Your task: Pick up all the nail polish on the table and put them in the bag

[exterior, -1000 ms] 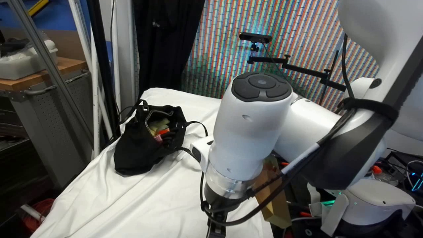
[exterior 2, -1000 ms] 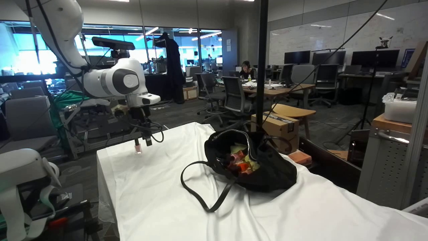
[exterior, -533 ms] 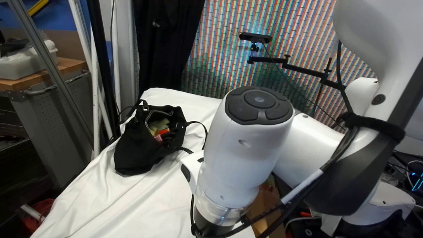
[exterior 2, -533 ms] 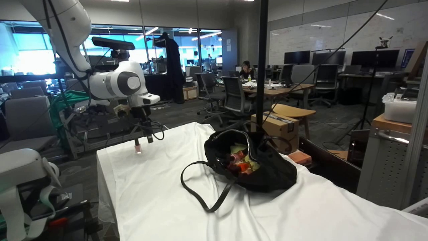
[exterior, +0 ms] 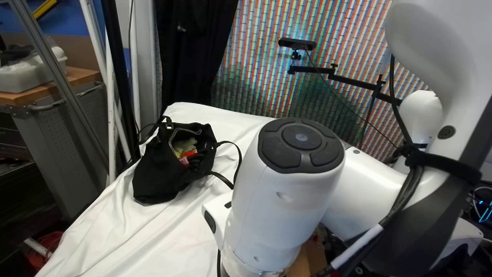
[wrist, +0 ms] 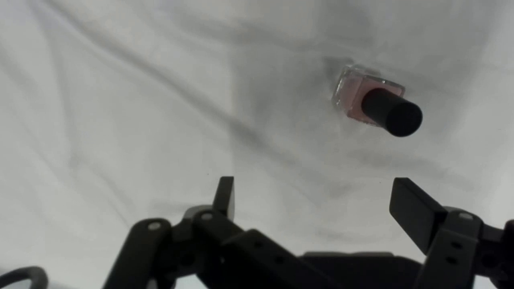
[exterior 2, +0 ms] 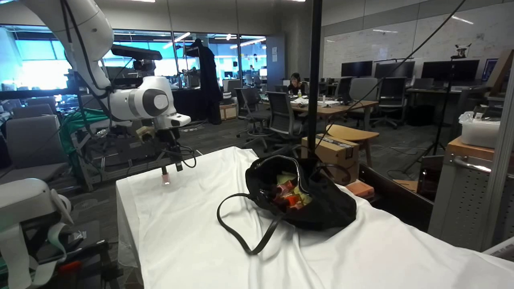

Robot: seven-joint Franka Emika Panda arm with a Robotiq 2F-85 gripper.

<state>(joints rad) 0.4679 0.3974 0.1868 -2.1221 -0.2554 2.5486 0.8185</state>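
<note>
A nail polish bottle (wrist: 363, 94) with a pinkish-red body and black cap stands upright on the white-clothed table (exterior 2: 192, 224). It sits near the table's far left corner in an exterior view (exterior 2: 166, 179). My gripper (wrist: 313, 186) is open and empty. In the wrist view the bottle is beyond the fingertips, toward the upper right, not between them. The gripper also shows beside the bottle in an exterior view (exterior 2: 178, 165). The slumped black bag (exterior 2: 329, 204) lies open, also seen here (exterior: 161, 177). Orange-red and yellowish-green patches show inside; I cannot tell if bottles are among them.
A bag strap (exterior 2: 252, 253) loops onto the cloth on the gripper's side. A cardboard box (exterior 2: 333, 156) and a black pole (exterior 2: 315, 80) stand behind the bag. A metal workbench (exterior: 61, 154) stands beside the table. A white device (exterior 2: 24, 216) is off the table's end.
The arm has moved down the frame in an exterior view, and the gripper has left its bottom edge. The bottle and bag have not moved.
</note>
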